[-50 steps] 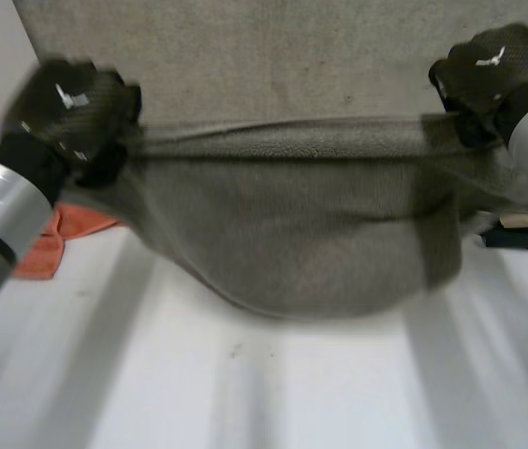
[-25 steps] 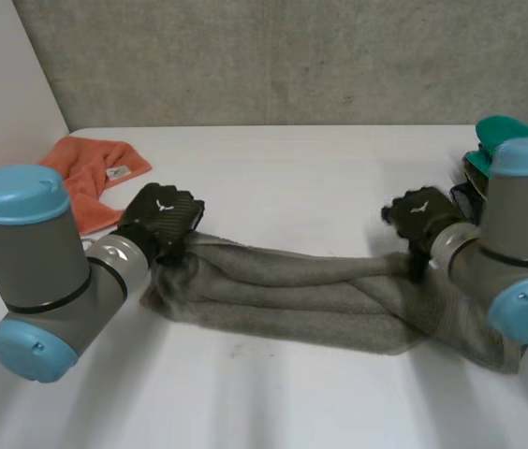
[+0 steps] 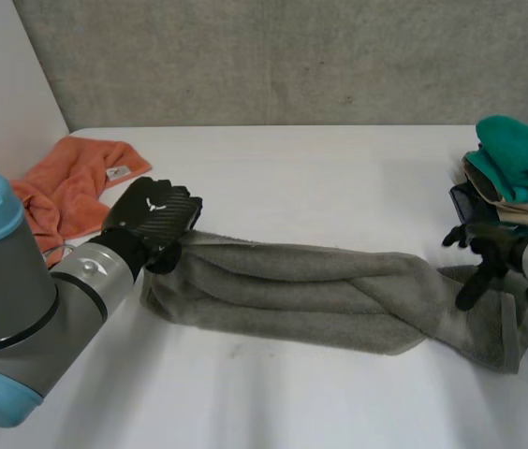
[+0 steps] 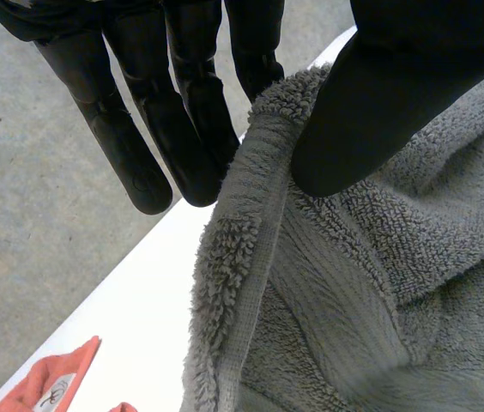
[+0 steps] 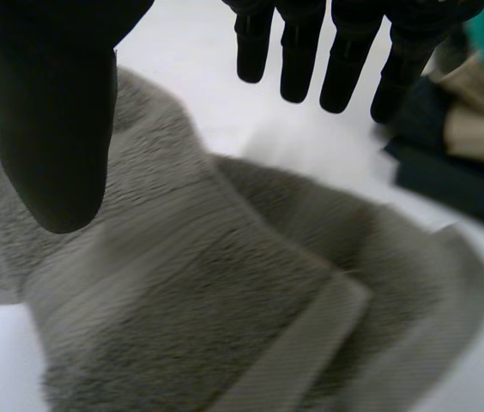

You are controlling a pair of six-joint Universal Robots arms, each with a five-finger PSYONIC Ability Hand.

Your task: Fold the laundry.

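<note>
A grey towel lies as a long rumpled band across the white table. My left hand is at its left end. In the left wrist view the thumb presses the towel's hem against the straight fingers behind it, a pinch on the corner. My right hand hovers just above the towel's right end with fingers spread. In the right wrist view its thumb and fingers stand apart over the towel, holding nothing.
An orange cloth lies crumpled at the table's far left, behind my left arm. A stack of folded laundry with a teal piece on top sits at the right edge, close behind my right hand. A grey wall rises behind the table.
The towel, held stretched in the air between both hands a second ago, has come down onto the table. My right hand has let go of its end and drawn off to the right.
</note>
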